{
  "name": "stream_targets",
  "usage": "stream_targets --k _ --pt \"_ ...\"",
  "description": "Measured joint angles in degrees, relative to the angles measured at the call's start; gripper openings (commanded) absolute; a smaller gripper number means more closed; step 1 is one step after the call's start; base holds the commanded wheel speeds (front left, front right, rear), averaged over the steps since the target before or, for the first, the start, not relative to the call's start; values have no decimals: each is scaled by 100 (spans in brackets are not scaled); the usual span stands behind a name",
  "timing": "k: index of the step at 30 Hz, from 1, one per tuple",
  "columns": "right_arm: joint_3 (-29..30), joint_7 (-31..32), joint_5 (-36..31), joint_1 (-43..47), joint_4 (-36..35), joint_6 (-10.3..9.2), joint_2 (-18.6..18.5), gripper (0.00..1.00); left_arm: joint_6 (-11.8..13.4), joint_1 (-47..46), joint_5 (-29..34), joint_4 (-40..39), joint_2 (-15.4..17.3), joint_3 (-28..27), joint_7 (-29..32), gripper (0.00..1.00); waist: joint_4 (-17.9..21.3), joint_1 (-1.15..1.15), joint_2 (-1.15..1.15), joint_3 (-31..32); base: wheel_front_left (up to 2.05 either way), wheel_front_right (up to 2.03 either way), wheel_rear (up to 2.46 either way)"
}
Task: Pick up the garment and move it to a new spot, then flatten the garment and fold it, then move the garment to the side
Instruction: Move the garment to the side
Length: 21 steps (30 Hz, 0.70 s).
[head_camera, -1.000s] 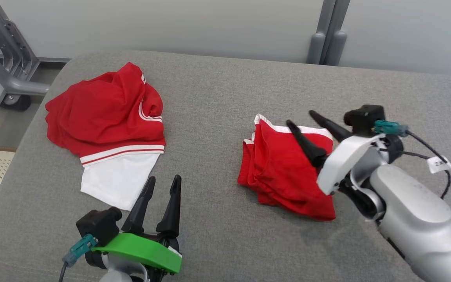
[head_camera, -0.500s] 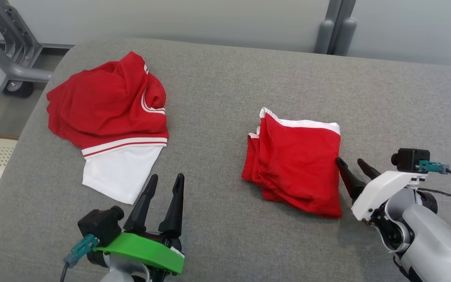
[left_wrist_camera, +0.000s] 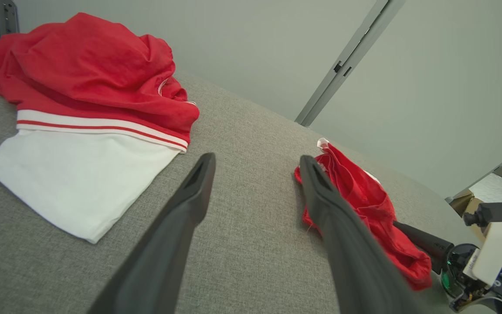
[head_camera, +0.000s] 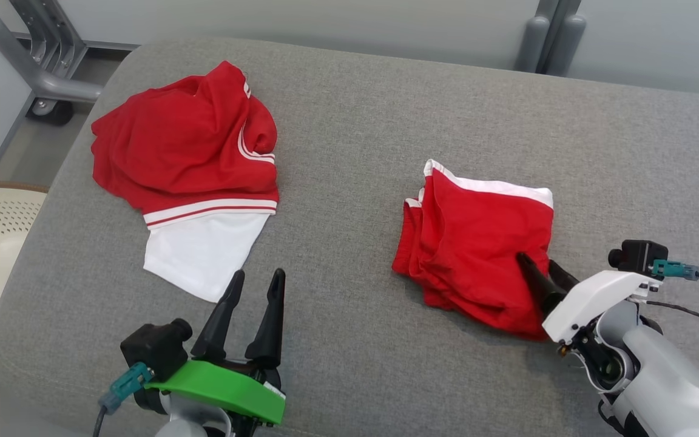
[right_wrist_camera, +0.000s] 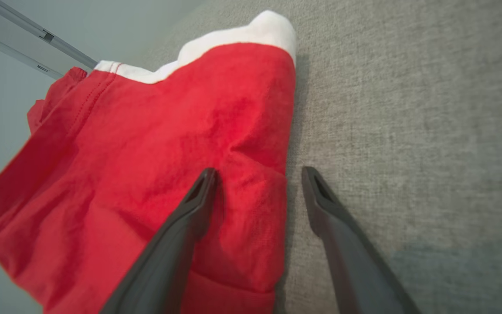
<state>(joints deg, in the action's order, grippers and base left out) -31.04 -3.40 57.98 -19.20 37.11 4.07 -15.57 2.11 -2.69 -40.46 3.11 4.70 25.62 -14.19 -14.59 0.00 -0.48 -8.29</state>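
Grey surface (head_camera: 349,109), bare right of and beyond the folded garment (head_camera: 477,230); a red-and-white shirt (head_camera: 185,145) lies well left of it. Judged soft, light, layers apt to slip: pinch its near right edge, which the right hand (head_camera: 535,259) straddles, fingers apart. The left hand (head_camera: 258,273), likewise apart, hangs empty near-left.

Bare lane on grey cushion (head_camera: 337,182), 12 to 6 o'clock, passable btwn obstacles: crumpled red/white shirt (head_camera: 185,152) at 10 o'clock, folded red garment (head_camera: 477,237) at 3 o'clock.
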Motion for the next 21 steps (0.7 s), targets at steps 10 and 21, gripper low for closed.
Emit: stream_targets --k 10,21 --pt "-100 85 0 -46 157 147 66 9 43 0 0 4 2 -76 0 100 -20 0 0 -32 0 0 0" --pt "-289 -94 -313 -358 207 222 -44 0 51 0 1 -4 31 -167 -1 100 231 0 0 -38 0 0 0"
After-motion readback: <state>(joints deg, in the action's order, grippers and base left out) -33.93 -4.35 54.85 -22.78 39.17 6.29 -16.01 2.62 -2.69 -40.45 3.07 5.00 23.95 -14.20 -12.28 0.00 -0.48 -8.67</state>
